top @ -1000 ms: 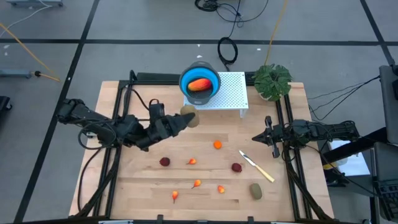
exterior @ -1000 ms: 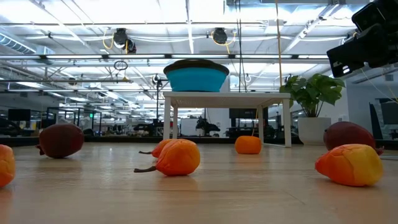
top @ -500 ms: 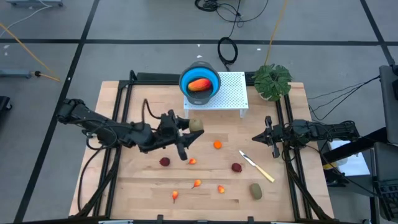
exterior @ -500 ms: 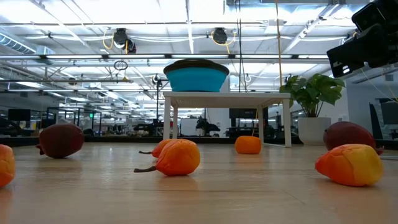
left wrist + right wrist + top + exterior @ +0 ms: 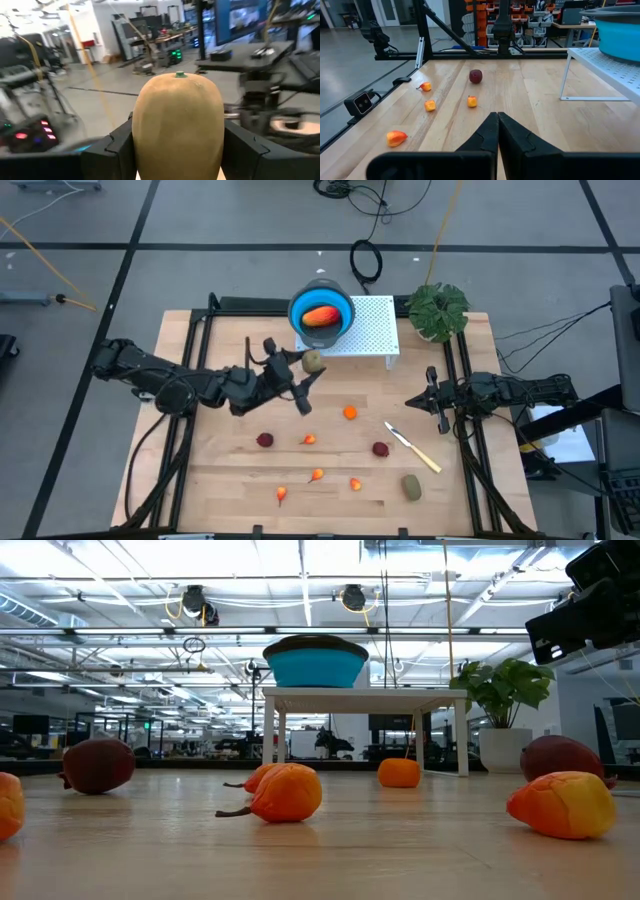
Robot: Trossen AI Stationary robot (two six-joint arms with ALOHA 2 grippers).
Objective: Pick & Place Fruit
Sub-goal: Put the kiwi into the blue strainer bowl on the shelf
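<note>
A brown-green oval fruit [image 5: 313, 361] hangs over the table just in front of the white stand's near left corner, with my left gripper [image 5: 306, 370] shut on it. In the left wrist view the fruit [image 5: 177, 120] fills the space between the fingers. The blue bowl [image 5: 321, 313] stands on the white stand [image 5: 368, 330] and holds an elongated red-yellow fruit [image 5: 320, 316]. Two dark red balls [image 5: 264, 440] [image 5: 380, 448], a second brown-green oval [image 5: 411, 486] and several small orange bits lie on the table. My right gripper [image 5: 412, 402] waits shut at the right. My left gripper pinches the oval fruit by its two long sides [image 5: 137, 135] between the two fingers [image 5: 240, 147]. The fingers come level from the table's left and lie along the fruit. Its green-tipped end [image 5: 179, 75] points away from the gripper. It is lifted clear of the table.
A pale-handled knife [image 5: 413, 447] lies near the right side of the table. A potted plant [image 5: 438, 310] stands at the far right corner. Black frame rails [image 5: 195, 350] run along both table sides.
My left gripper has rolled its wrist about its own axis while keeping hold of the oval fruit. It has swung a little toward the table's right and sunk slightly. The fruit stays lifted in front of the stand.
</note>
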